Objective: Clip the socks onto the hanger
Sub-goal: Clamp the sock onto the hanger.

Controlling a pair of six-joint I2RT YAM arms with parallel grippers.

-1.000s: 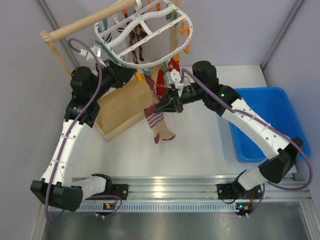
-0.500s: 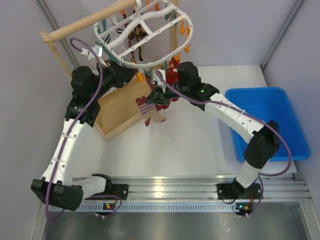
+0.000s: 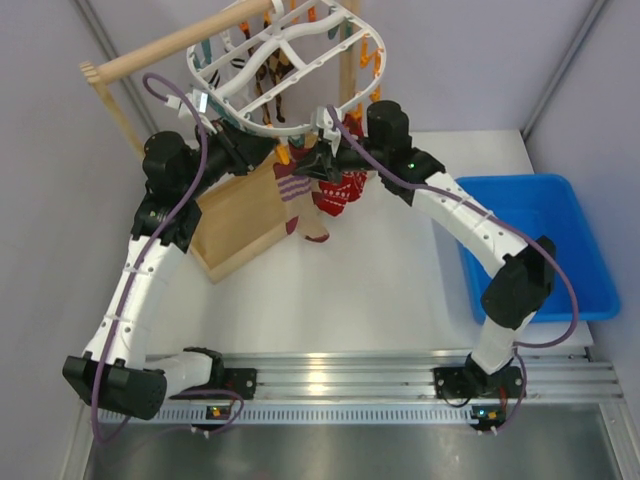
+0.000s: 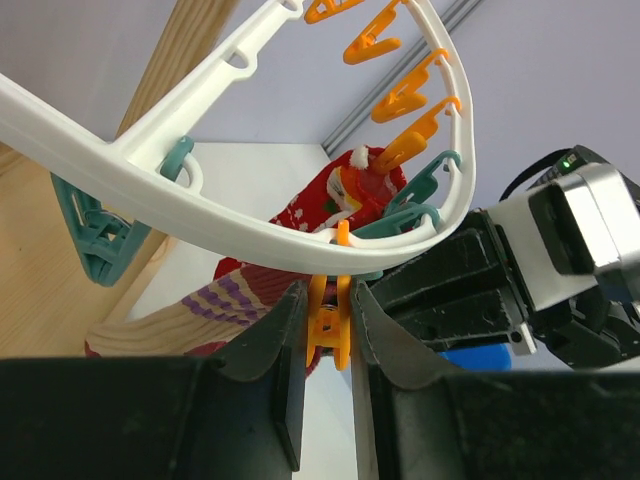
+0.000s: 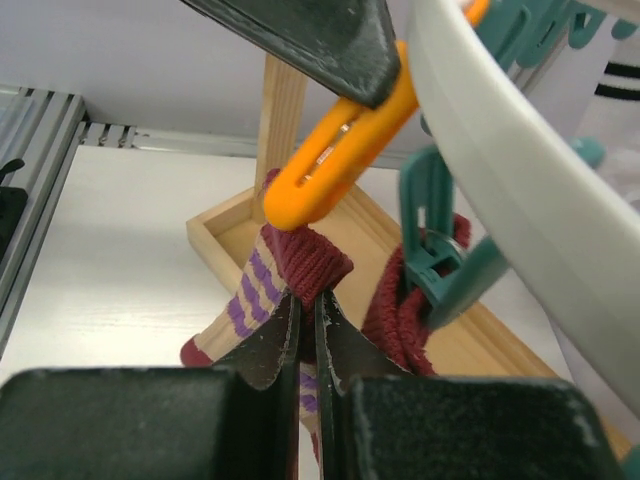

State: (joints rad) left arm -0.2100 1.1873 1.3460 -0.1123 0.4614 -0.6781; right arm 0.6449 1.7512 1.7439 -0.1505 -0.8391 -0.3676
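The white oval hanger (image 3: 300, 48) hangs from the wooden rod, with orange and teal clips round its rim. My left gripper (image 4: 328, 300) is shut on an orange clip (image 4: 330, 322) at the near rim, squeezing its handles. My right gripper (image 5: 308, 305) is shut on the dark red cuff of a striped sock (image 5: 250, 290) and holds it right under that orange clip's (image 5: 335, 165) lower end, cuff touching it. The striped sock (image 3: 293, 195) dangles below. A red patterned sock (image 3: 340, 192) hangs beside it from a teal clip (image 5: 440, 262).
A wooden tray (image 3: 240, 228) lies under the hanger, with upright posts and a rod (image 3: 165, 48) carrying it. A blue bin (image 3: 535, 240) stands at the right. More dark socks hang at the hanger's far side (image 3: 275, 85).
My right arm has swung farther back and left, carrying the striped sock from just in front of the hanger to the orange clip under the hanger's rim. The left gripper has stayed on the clip.
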